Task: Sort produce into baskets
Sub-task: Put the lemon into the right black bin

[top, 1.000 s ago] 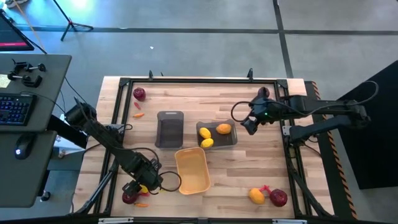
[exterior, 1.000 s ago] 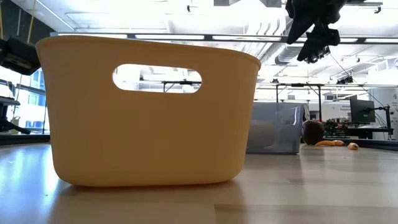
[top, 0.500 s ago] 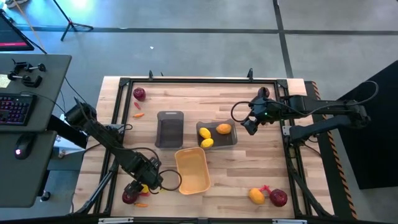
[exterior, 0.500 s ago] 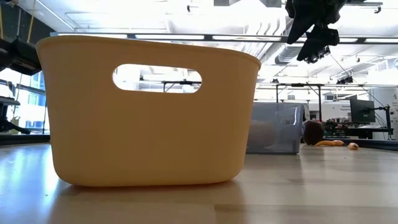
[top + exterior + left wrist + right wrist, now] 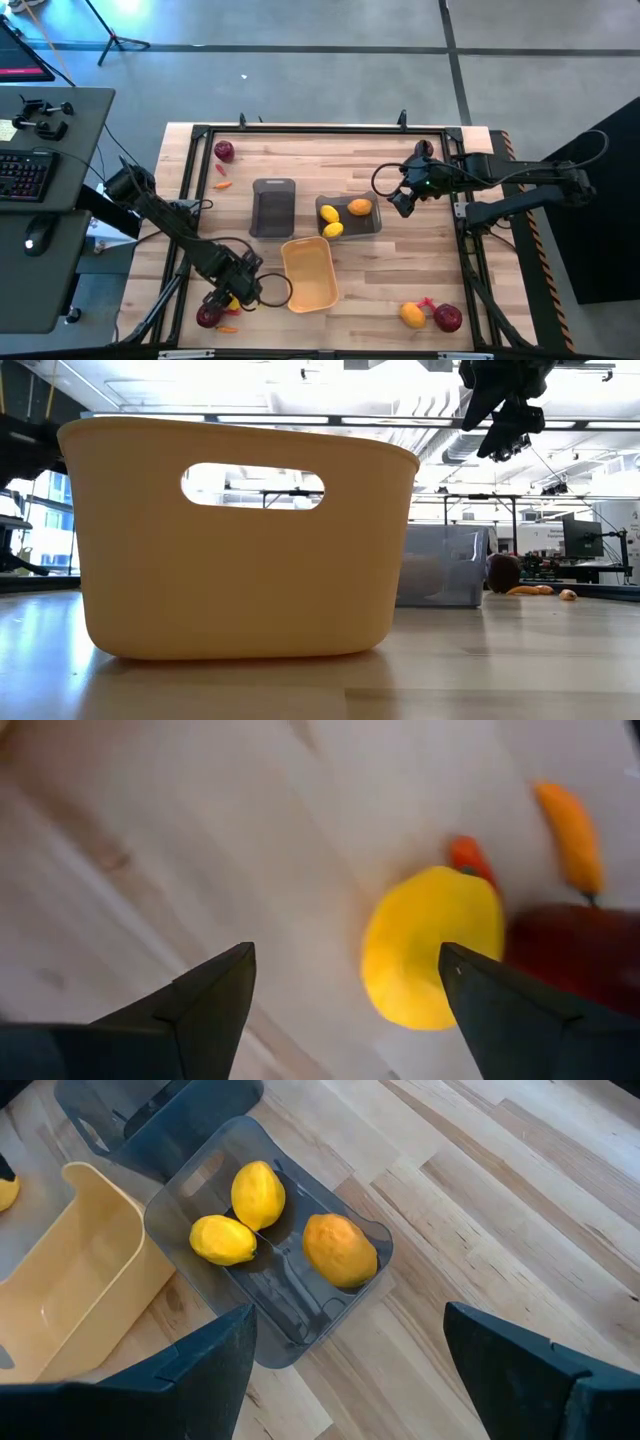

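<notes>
My left gripper (image 5: 228, 293) is open near the table's front left corner, just above a yellow oval fruit (image 5: 430, 960). The fruit lies on the table between the fingers, closer to one of them. A dark red round fruit (image 5: 580, 955), an orange carrot piece (image 5: 570, 835) and a small red piece (image 5: 465, 852) lie beside it. My right gripper (image 5: 400, 200) is open and empty. It hangs high, to the right of a grey bin (image 5: 300, 1315) that holds two yellow fruits (image 5: 258, 1195) and an orange one (image 5: 340, 1248). The yellow-orange bin (image 5: 310, 273) and a second grey bin (image 5: 272, 207) show nothing inside.
A dark red fruit (image 5: 224, 150) and carrot pieces (image 5: 222, 185) lie at the far left. A yellow-orange fruit (image 5: 412, 315), a dark red fruit (image 5: 448, 318) and a red piece (image 5: 427, 302) lie at the front right. The yellow-orange bin fills the low view (image 5: 240, 540).
My left arm has shifted a little at the low view's left edge. The fruits and bins lie as they did.
</notes>
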